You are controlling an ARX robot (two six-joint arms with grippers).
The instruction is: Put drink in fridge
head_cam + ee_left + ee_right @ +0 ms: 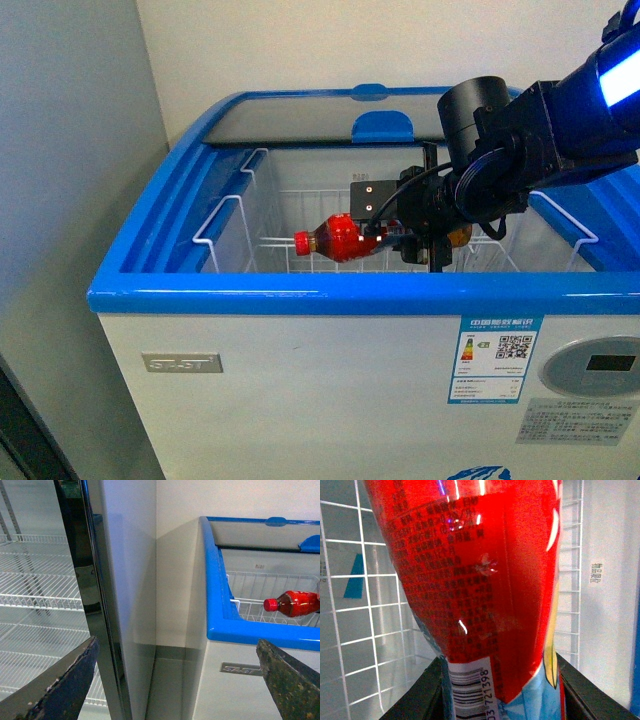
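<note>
The drink (338, 238), a small bottle of red liquid with a red cap, lies sideways inside the open fridge (300, 298), just above a white wire basket (300, 215). My right gripper (405, 237) is shut on its labelled body, cap pointing left. In the right wrist view the drink (485, 590) fills the frame between the dark fingers (592, 695). My left gripper (177, 680) hangs open outside the fridge (225, 630), near its front left corner, holding nothing. From there the drink (292, 603) shows over the blue rim.
A tall glass-door cooler (85, 605) with white wire shelves stands left of the fridge, with a narrow gap of floor (167, 690) between them. The fridge's sliding glass lid (300, 118) is pushed to the back. A wall runs behind.
</note>
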